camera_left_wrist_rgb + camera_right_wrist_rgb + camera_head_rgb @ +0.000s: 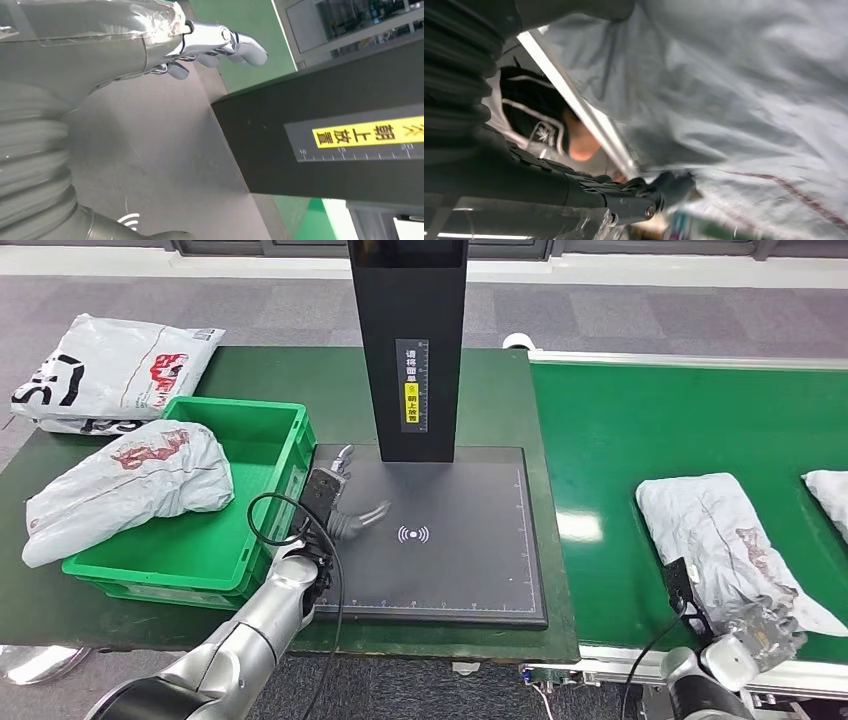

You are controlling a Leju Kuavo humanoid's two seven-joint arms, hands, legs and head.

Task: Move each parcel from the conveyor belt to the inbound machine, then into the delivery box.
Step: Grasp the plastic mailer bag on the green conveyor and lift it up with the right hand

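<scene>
The worktop (480, 390) has a green surface. On it stand the inbound machine (430, 530), a flat black scan plate with a black upright column, and just beside its left edge a green delivery box (270, 430). A white printed parcel (110, 370) lies on the far left corner. The green conveyor belt (640, 420) adjoins the worktop on the right and carries a grey parcel (710, 530); a second parcel (830, 495) lies at the frame edge.

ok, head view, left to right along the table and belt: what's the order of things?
White parcel on the table's far left corner → green delivery box → left hand → black scanner column → grey parcel on the belt → another parcel at the right edge.
</scene>
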